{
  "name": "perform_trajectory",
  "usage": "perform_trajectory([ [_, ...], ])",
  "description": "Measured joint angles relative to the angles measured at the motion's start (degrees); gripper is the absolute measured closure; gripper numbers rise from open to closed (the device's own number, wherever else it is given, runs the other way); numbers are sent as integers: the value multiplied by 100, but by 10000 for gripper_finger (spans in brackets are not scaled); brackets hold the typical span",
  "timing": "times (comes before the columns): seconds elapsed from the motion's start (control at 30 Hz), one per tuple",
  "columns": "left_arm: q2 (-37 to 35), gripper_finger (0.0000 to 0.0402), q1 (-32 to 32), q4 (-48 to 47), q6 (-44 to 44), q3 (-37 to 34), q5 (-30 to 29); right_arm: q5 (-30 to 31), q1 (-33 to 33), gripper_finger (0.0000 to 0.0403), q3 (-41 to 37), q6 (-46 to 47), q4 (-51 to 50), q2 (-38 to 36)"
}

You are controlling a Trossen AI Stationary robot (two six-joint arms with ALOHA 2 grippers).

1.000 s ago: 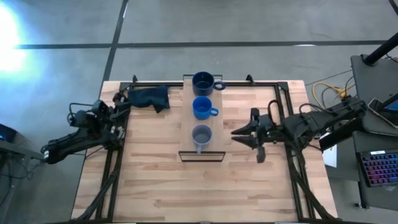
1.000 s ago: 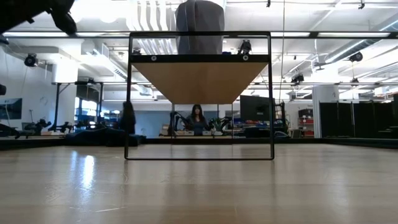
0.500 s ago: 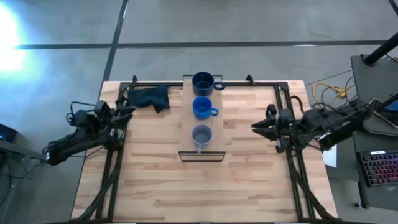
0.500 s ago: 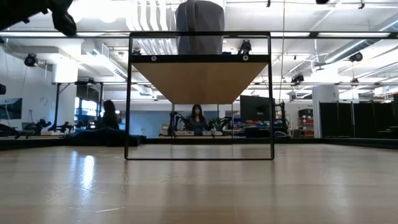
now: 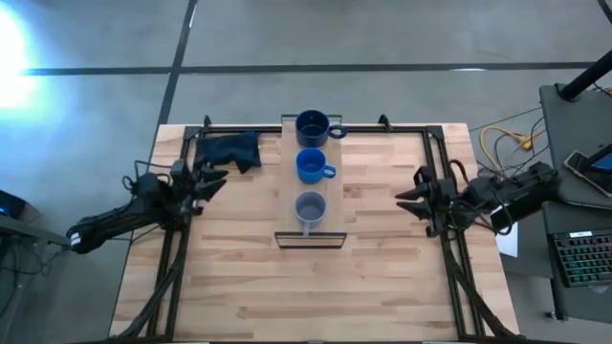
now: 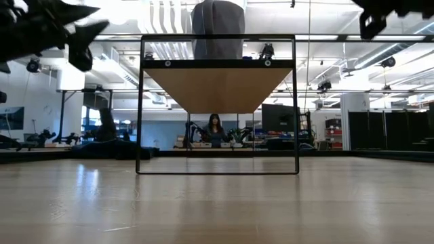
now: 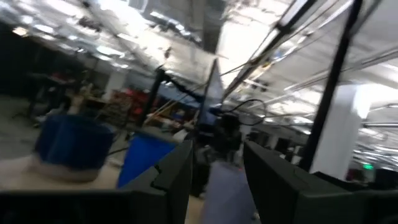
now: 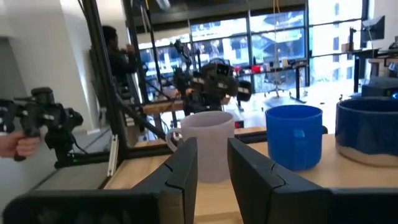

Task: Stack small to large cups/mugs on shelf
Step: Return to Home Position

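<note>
On our wooden table (image 5: 382, 277) the light-wood shelf (image 5: 330, 196) held small grey-blue mug (image 5: 310, 207), bright blue mug (image 5: 311, 165), dark navy mug (image 5: 313, 126) toward 12 o'clock: stacking looked done; left tool (image 5: 218, 179), right tool (image 5: 402, 199) parted, empty.

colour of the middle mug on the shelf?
The middle mug is bright blue, clearest in the high view.

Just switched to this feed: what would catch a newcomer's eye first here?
Three handled mugs stand in a row on the long narrow light-wood shelf mid-table: a small grey-blue mug by its dark-framed end, a bright blue mug next, a larger dark navy mug last. The left gripper and right gripper hang empty off to either side, clear of the shelf.
</note>
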Motion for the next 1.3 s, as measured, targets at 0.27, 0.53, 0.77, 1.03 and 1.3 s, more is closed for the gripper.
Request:
perform_trajectory([
  [0.27,33,272,32,-701,498,-189,-339,-2,0,321,-1228,160,429,-833],
  [0.53,64,272,31,-1961,457,-187,-1109,565,0,321,-1764,63,-62,-1411],
  [0.77,121,272,31,-1927,1334,-200,-1198,807,-26,321,-1756,63,-217,-1330],
  [1.03,173,272,31,-1810,1515,-209,-1174,796,-23,321,-1756,748,-220,-1155],
  [1.3,182,272,31,-1790,1514,-211,-1174,793,-22,321,-1756,929,-224,-1146],
])
